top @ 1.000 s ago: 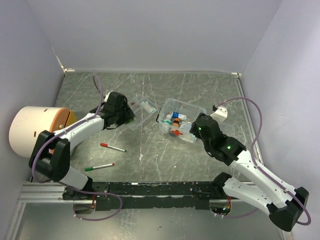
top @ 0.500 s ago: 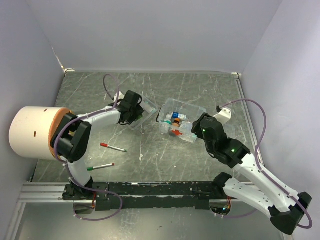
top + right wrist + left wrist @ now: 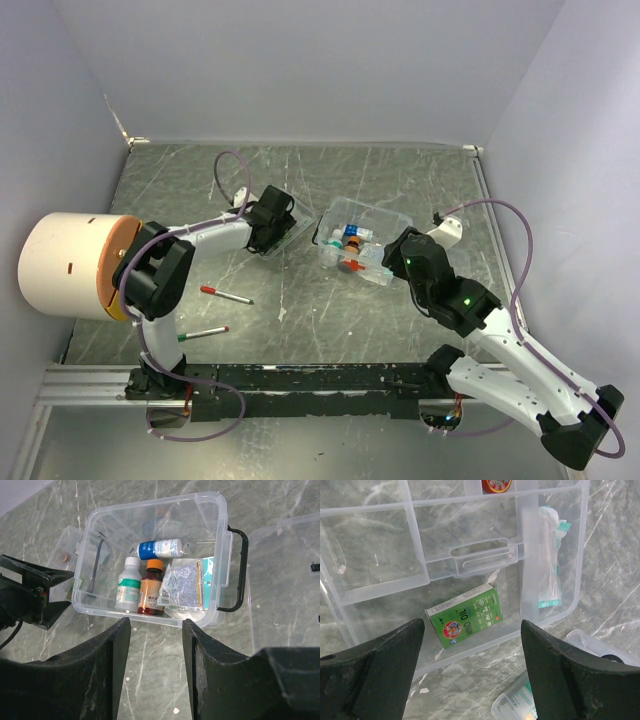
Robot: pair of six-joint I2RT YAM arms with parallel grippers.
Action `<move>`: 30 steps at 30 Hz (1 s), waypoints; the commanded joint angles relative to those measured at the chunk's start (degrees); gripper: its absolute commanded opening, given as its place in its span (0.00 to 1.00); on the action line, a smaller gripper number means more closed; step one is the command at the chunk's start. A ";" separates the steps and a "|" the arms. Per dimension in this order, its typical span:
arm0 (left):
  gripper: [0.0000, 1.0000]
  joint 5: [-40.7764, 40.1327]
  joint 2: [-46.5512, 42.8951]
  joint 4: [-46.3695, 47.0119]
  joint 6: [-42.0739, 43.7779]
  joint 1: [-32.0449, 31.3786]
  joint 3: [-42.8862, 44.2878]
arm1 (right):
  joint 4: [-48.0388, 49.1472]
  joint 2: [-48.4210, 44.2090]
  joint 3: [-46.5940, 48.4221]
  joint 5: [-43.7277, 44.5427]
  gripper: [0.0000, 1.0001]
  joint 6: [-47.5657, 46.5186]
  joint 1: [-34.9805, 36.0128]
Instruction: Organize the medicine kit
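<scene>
The clear medicine box holds a white bottle, an amber bottle, a lying blue-and-white bottle and a foil packet; it sits mid-table in the top view. A clear divided tray to its left holds a green carton, a wrapped gauze packet and a red tin. My left gripper hovers over the tray, open and empty. My right gripper is open and empty, just in front of the box.
The box's loose clear lid lies to its right. A red-capped pen and a green-capped pen lie on the table at front left. A large white roll stands at the left edge.
My left gripper has swung right, from the tray's left side to over the tray. The right gripper drew back slightly early on and now holds still.
</scene>
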 commanded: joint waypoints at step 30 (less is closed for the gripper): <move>0.90 27.26 -17.57 20.05 49.38 4.77 1.60 | -3.15 -2.23 3.66 7.76 0.46 -0.96 0.08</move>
